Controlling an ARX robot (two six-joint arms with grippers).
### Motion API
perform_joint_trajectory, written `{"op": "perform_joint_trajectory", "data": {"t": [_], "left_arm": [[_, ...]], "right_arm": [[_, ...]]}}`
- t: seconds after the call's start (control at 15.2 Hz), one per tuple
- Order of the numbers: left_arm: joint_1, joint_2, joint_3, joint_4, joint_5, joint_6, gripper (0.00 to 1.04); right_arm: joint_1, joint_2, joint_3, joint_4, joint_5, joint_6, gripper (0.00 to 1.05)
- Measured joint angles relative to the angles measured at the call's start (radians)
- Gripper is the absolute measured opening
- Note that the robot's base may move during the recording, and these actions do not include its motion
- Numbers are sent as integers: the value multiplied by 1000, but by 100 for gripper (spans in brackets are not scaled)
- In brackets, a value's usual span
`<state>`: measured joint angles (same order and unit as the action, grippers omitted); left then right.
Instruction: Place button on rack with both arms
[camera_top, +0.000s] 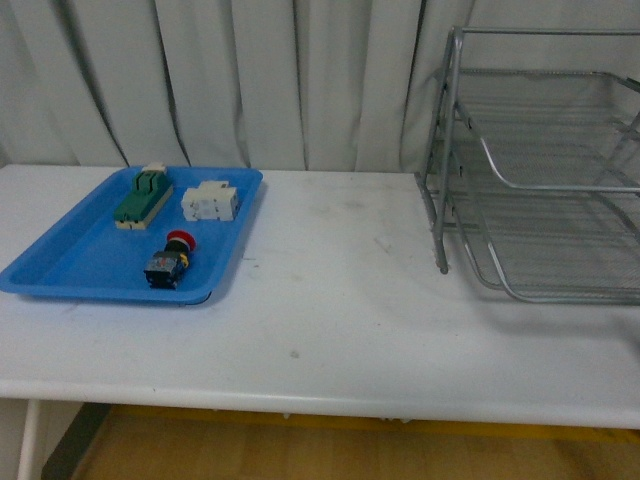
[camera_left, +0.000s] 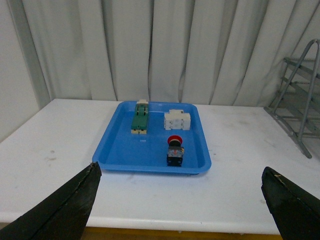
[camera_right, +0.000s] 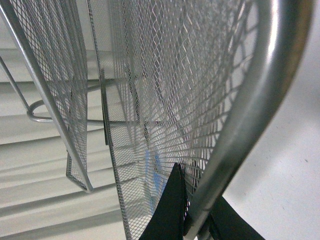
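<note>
Above the table (camera_left: 245, 165) edge, left fingers (camera_left: 65, 210) spread wide, facing the button (camera_left: 175, 149), right fingers (camera_right: 172, 212) clamped on rack (camera_right: 252, 107) rim

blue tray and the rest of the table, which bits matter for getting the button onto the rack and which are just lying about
Job: button, rack, left gripper (open), right gripper (on the rack's rim).
Lying about: green-topped switch, white block, blue tray.

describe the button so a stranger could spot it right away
Look at the blue tray on the left of the white table. Of the three things in it, the button lies alone nearest the front edge. Only it has a round red cap on a dark body.
</note>
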<state>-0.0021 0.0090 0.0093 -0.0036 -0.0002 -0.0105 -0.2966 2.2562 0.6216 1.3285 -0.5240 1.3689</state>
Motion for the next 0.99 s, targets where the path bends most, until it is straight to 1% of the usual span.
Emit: {"op": "perform_joint_trajectory", "data": {"t": [0.26, 0.33, 0.39, 0.53, 0.66, 0.72, 0.99], "left_arm": [[0, 0, 0, 0, 0, 0, 98], [0, 0, 0, 0, 0, 0, 98], [0, 0, 0, 0, 0, 0, 98], [0, 0, 0, 0, 0, 0, 98], [0, 0, 0, 0, 0, 0, 98], [0, 0, 0, 0, 0, 0, 98], [0, 0, 0, 0, 0, 0, 98]], "right_arm": [[-58, -34, -133, 15, -63, -30, 4], [-69, -45, -148, 3, -77, -56, 13], [-86, -52, -167, -8, -79, -82, 26], [-97, -63, -176, -24, -82, -95, 49], [-109, -158, -225, -42, -68, -94, 99], [-109, -179, -234, -42, -67, -94, 97], [-112, -280, -298, -41, -68, -89, 98]]}}
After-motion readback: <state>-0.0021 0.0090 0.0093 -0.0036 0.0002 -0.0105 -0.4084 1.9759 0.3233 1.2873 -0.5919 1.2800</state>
